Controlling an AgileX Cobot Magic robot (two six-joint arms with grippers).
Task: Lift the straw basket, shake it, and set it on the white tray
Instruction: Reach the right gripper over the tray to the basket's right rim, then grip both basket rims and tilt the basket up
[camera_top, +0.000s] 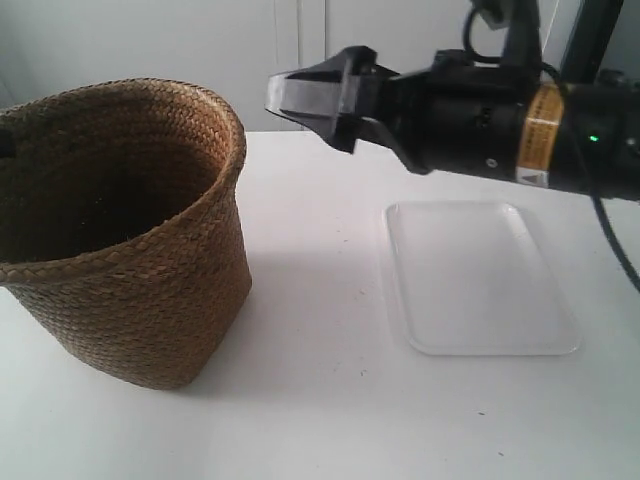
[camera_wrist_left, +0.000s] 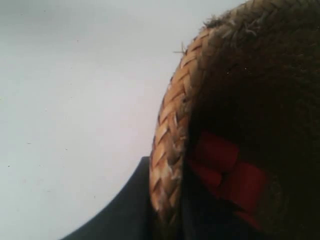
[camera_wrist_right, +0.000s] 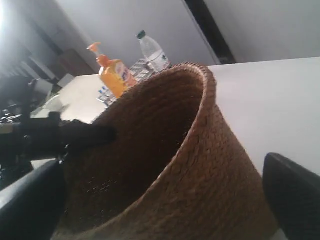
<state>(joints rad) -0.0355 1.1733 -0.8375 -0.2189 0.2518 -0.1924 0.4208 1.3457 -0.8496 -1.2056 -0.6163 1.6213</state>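
Observation:
The straw basket stands at the exterior view's left, tilted, its dark opening facing up. My left gripper is shut on the braided rim, one dark finger outside and the other inside the basket. Red patches show inside the basket; I cannot tell what they are. The white tray lies flat and bare at the exterior view's right. Above the gap between basket and tray hangs my right gripper, open and holding nothing. In the right wrist view the basket wall lies between its spread fingers, not touching them.
The right arm's black body stretches over the tray's far edge. Beyond the basket, on another table, stand an orange soap bottle and a water bottle. The white table runs on in front of basket and tray.

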